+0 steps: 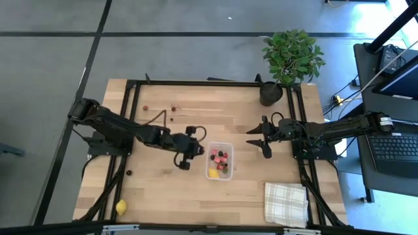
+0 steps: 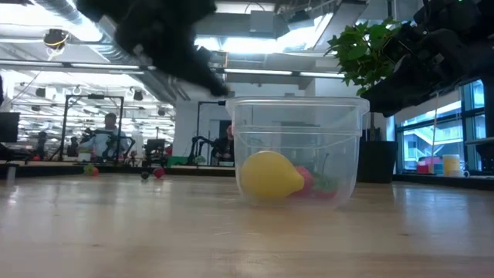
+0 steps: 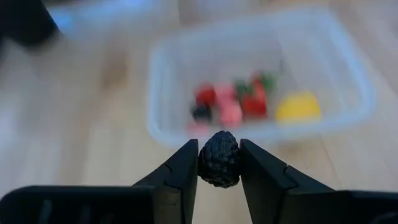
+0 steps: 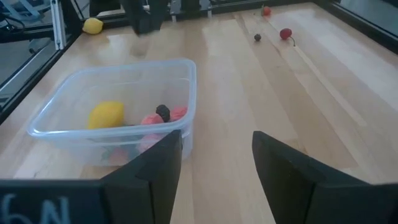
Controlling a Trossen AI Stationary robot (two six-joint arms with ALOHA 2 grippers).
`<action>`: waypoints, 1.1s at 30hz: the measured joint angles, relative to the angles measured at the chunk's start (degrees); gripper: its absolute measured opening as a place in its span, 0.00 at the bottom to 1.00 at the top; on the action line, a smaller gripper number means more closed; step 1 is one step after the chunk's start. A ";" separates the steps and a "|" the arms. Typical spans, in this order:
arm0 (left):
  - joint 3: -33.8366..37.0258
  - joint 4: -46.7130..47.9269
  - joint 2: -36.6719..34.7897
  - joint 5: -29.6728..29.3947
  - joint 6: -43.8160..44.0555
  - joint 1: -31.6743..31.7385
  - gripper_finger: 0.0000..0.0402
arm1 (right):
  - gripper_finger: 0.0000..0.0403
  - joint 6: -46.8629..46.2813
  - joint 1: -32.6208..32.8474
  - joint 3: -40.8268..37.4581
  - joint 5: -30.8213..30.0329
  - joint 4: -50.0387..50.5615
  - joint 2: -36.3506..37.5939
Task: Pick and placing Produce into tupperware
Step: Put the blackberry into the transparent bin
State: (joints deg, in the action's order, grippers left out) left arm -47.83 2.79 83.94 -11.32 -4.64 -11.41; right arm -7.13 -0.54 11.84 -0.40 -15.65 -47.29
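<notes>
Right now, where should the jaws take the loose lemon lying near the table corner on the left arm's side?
Probably across the short middle of the lemon, coming straight down from above: it looks oval and lies alone on the table, so its top is free.

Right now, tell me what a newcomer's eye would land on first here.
The clear tupperware mid-table, holding a yellow lemon and red berries. Just to its left, the left gripper pinches a dark berry between its fingers. The right gripper waits open on the tub's other side.
</notes>
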 joint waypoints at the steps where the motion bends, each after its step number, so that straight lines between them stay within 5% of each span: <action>1: 0.00 -2.23 -0.24 0.31 -1.18 0.44 0.24 | 0.49 0.04 0.00 0.00 0.00 0.01 0.00; 8: -0.02 -12.47 0.67 7.82 -6.47 2.84 0.25 | 0.49 0.21 0.00 0.00 0.00 0.06 0.00; 20: -0.04 -20.22 5.92 8.03 -7.57 4.29 0.25 | 0.49 1.49 0.00 0.00 0.00 0.06 0.00; 33: -10.35 -10.53 16.42 7.83 -7.31 3.86 0.25 | 0.49 1.48 0.00 0.00 0.00 0.08 0.00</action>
State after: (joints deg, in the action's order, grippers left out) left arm -58.19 -7.75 100.37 -3.49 -11.95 -7.55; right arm -5.65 -0.54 11.84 -0.40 -15.58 -47.29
